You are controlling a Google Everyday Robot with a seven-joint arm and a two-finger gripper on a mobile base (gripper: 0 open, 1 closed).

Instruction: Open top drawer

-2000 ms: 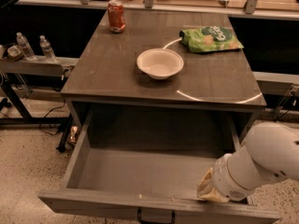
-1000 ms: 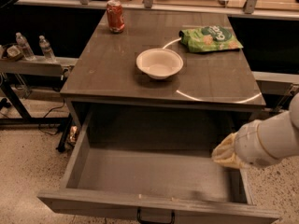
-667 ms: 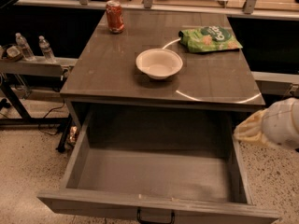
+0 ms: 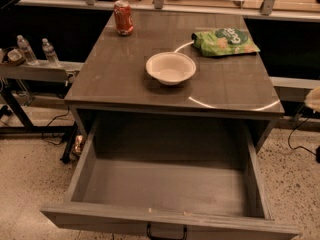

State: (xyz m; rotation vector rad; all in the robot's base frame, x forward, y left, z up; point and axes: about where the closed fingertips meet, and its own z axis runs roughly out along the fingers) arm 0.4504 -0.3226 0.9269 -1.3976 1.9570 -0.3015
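Observation:
The top drawer [image 4: 165, 186] stands pulled far out from under the grey table [image 4: 225, 91]. Its deep grey box is empty inside. Its wide front panel [image 4: 100, 218] runs along the bottom of the view, with the small dark pull handle [image 4: 166, 232] at its centre. Only a pale sliver of my gripper [image 4: 314, 99] shows at the right edge, beside the table's right side. It is above and clear of the drawer and touches nothing I can see.
On the tabletop are a white bowl [image 4: 170, 68], a red can [image 4: 123, 17] at the back left and a green snack bag [image 4: 224, 41] at the back right. Two water bottles [image 4: 35, 50] stand on a low shelf at left. Cables lie on the speckled floor.
My arm has lifted from the drawer's front right corner and swung up and right, almost out of view. The drawer has stayed open.

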